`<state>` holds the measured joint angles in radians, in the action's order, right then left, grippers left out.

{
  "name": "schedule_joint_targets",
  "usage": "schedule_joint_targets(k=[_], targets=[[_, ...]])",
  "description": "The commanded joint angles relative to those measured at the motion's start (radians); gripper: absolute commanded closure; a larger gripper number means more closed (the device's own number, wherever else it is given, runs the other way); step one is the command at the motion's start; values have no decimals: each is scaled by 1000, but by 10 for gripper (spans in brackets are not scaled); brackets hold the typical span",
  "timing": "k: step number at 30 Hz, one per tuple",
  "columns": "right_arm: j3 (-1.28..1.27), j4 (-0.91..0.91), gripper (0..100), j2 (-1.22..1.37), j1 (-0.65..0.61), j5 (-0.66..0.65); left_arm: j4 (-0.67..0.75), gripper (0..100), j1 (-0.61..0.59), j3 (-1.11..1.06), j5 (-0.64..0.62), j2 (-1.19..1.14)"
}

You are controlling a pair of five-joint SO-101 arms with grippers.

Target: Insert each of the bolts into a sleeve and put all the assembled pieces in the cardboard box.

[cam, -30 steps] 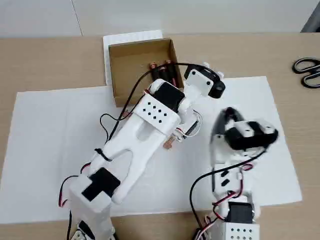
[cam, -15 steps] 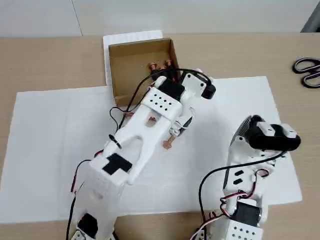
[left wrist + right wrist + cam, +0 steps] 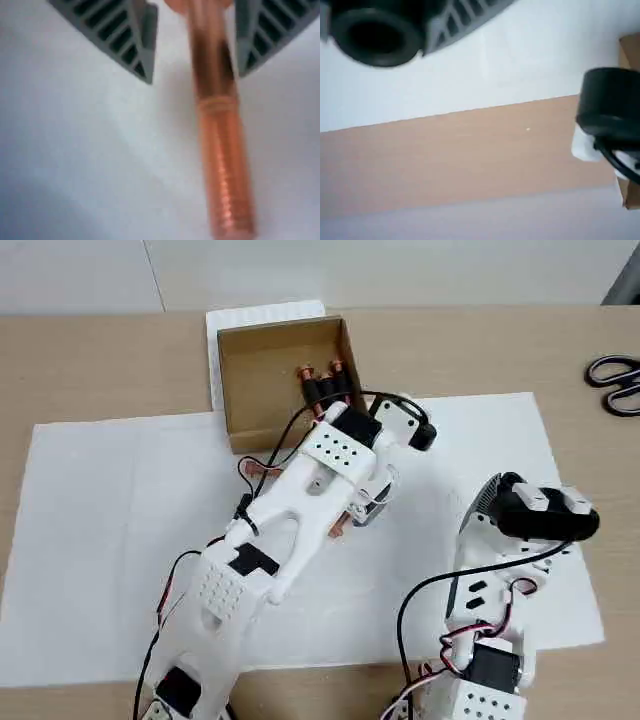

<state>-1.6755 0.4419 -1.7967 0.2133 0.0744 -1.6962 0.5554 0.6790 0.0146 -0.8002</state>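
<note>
Left wrist cam is pretty soft: the bolt [image 3: 217, 150] is a blur and its head runs off the edge, same with both fingers [image 3: 120, 35]. From the high view the left arm [image 3: 320, 470] covers most of that bolt, just the tip pokes out. Sleeve [image 3: 375, 32] is clipped at the edge, cardboard box [image 3: 631, 50] is only a sliver, scissors [image 3: 615, 383] are cut off too

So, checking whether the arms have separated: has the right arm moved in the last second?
Yes. In the high view the right arm has swung rightward, away from the cardboard box and toward the white paper's right edge.
</note>
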Motion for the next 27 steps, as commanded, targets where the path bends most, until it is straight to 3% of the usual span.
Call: schedule_joint_targets(k=[1, 6, 17, 22, 27], targets=[[-5, -2, 995, -15, 10, -9, 31, 893, 3, 22, 0, -3], [-5, -2, 995, -15, 8, -9, 37, 1000, -12, 21, 0, -28], [-5, -2, 995, -15, -38, -9, -58, 992, 5, 85, 3, 32], [-5, -2, 995, -16, -35, -9, -57, 992, 20, 39, -64, 143], [-3, -2, 995, -16, -35, -9, -57, 992, 52, -35, -2, 158]])
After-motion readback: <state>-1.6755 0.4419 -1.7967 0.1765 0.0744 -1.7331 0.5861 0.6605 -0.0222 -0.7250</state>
